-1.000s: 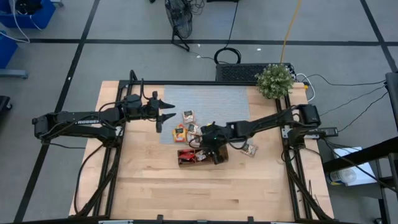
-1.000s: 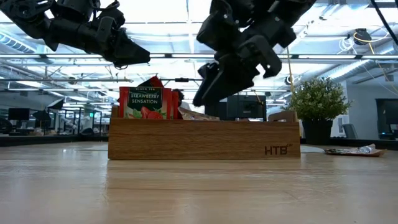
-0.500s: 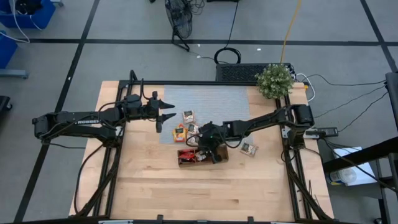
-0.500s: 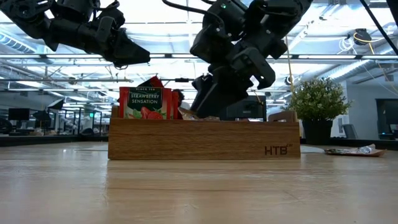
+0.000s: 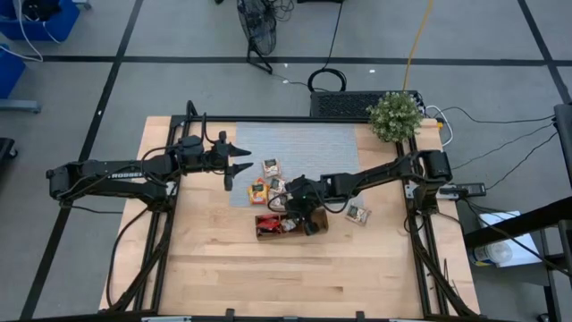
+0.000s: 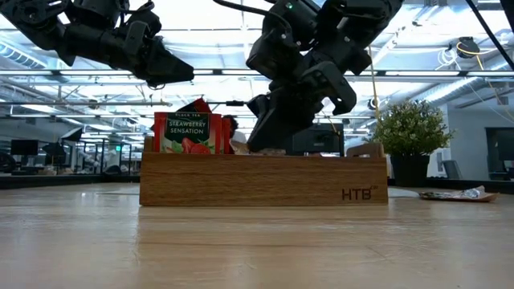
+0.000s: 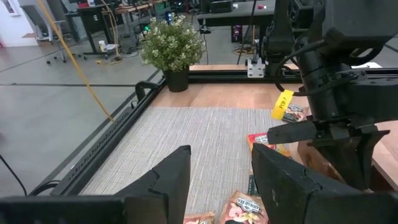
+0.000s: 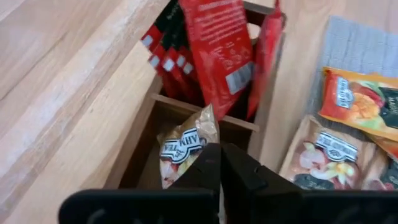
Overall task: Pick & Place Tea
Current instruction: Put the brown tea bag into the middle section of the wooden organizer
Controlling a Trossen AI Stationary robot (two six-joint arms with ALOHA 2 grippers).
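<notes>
Right hand (image 8: pixel 219 163) fingers together over tray (image 5: pixel 268 234) middle compartment, pale packet (image 8: pixel 185 145) beneath, left hand (image 5: pixel 234 164) fingers apart above mat (image 5: pixel 304 143)

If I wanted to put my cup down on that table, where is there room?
The wide bare wood in front of the tray is free, as is the far mat near the plant. The middle is crowded: loose packets, the right gripper shut in the tray, the left gripper hovering open.

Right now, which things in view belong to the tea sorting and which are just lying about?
Job: red tea packets in the wooden tray; pale packet at the shut right gripper; loose packets on the mat; left gripper waiting.
Lying about: potted plant.
</notes>
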